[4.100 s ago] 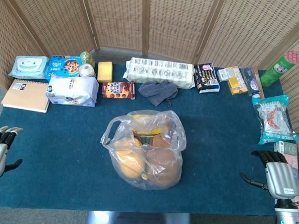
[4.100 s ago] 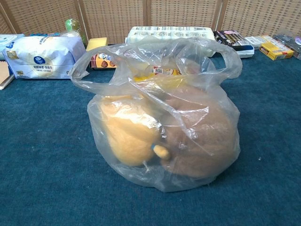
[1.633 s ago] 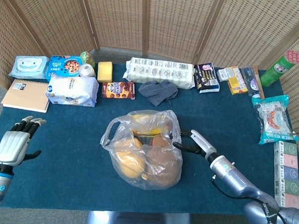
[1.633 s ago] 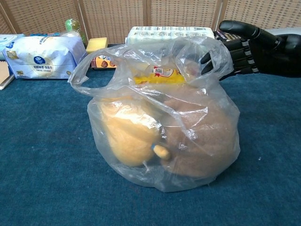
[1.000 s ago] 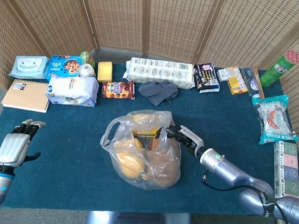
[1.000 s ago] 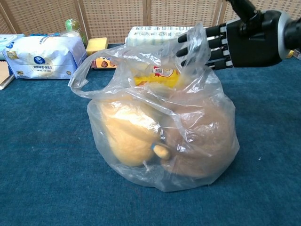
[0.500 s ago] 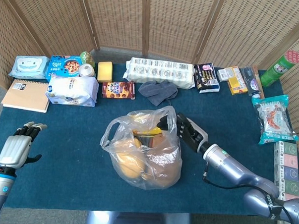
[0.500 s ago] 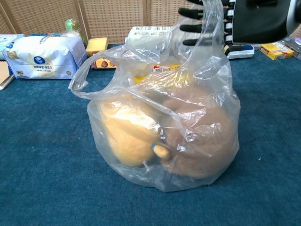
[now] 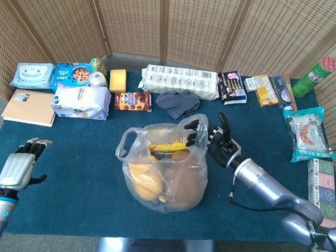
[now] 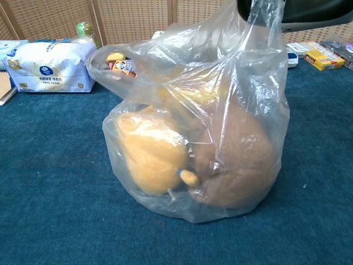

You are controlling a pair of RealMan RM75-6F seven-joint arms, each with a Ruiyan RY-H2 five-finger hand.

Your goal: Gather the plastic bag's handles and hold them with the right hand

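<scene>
A clear plastic bag point(image 9: 165, 179) of plush toys and a yellow snack pack stands mid-table, filling the chest view point(image 10: 220, 154). My right hand point(image 9: 215, 140) reaches in from the right with its fingers apart and passed through the bag's right handle point(image 9: 191, 126). The thumb is raised. That handle point(image 10: 265, 33) is pulled up taut over the fingers, and the hand point(image 10: 314, 11) shows only as a dark shape at the chest view's top edge. The left handle point(image 9: 124, 146) droops loose at the bag's left side point(image 10: 105, 63). My left hand point(image 9: 18, 168) hovers open near the table's left front corner, far from the bag.
Along the back lie a toilet roll pack point(image 9: 181, 81), a grey cloth point(image 9: 177, 102), a cookie box point(image 9: 133, 101) and a white packet point(image 9: 80, 101). A notebook point(image 9: 28, 107) sits far left. A green can point(image 9: 312, 76) and snack packs point(image 9: 306, 132) line the right edge.
My right hand has risen and moved left to the bag, with the right handle over its fingers, stretching that side of the bag upward. The left hand has barely moved.
</scene>
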